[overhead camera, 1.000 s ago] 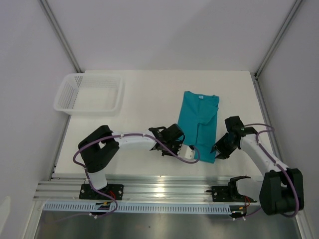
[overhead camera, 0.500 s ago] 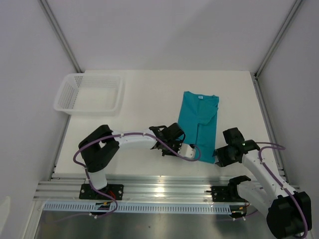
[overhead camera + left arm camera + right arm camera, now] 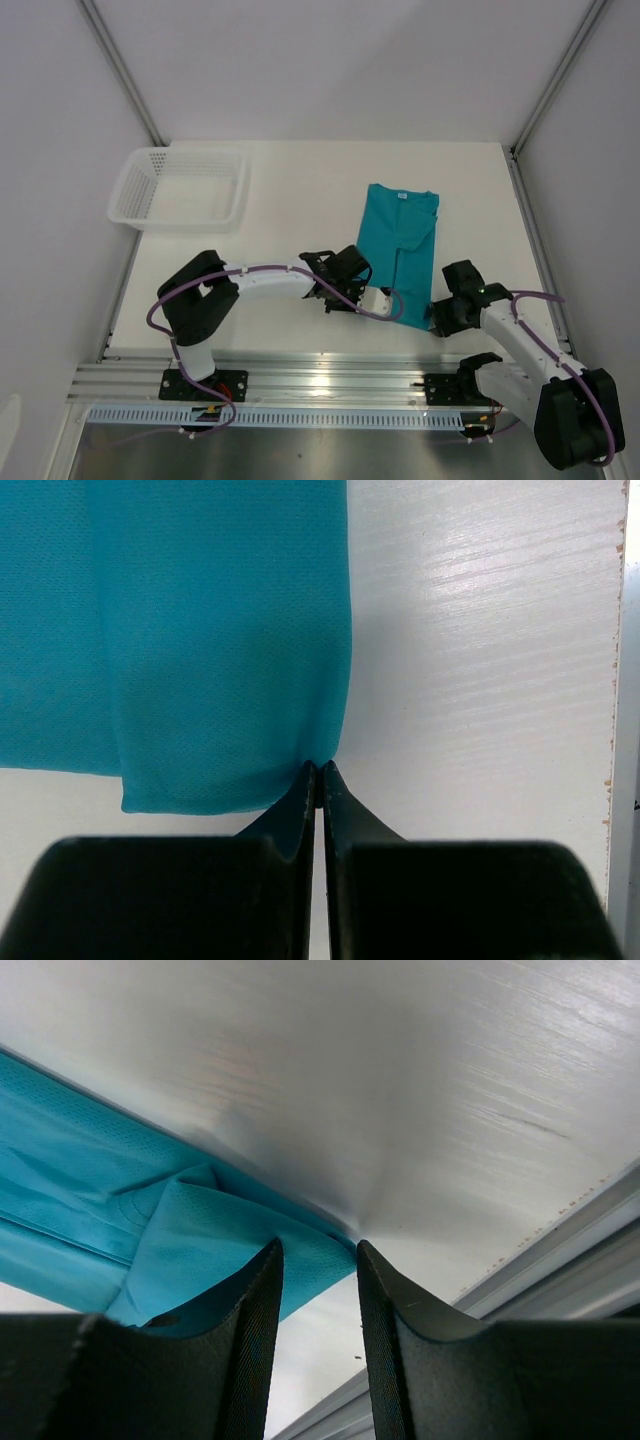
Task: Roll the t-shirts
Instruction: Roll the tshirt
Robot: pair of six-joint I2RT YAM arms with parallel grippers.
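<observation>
Teal cloth, a short-sleeved t-shirt, lies folded into a long narrow strip on the white surface, right of centre, with its small white neck label at the far end. The left end effector sits at the near left corner of the hem, its fingers clenched together on the puckered edge of the cloth. The right end effector is at the near right corner, released, its two fingers spread with a rumpled fold of the shirt lying between them. A white plastic mesh basket stands at the far left, well apart from the shirt.
</observation>
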